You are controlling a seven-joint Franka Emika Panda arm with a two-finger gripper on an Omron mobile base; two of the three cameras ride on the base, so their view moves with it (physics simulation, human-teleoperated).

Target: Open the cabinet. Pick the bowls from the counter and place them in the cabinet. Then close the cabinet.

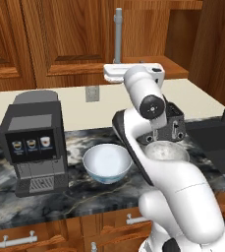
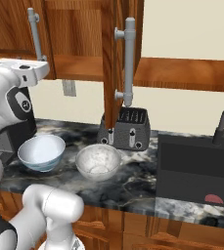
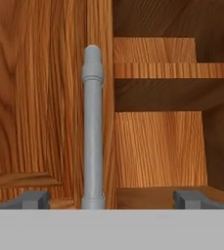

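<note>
Grey bar handle [image 3: 93, 132] close ahead on the shut left door; right door [image 2: 114, 63] swung out, cabinet [image 3: 157, 146] shelves bare. Gripper [image 3: 111, 197] jaws fully spread, holding nothing, straddling handle w/o contact. Patterned bowl [image 2: 41, 152] & speckled bowl [image 2: 98, 162] on counter [image 2: 133, 188].

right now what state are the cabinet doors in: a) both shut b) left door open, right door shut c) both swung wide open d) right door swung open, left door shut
d: the right door stands edge-on out over the counter, baring shelves inside the cabinet, while the left door still sits flat and shut.
</note>
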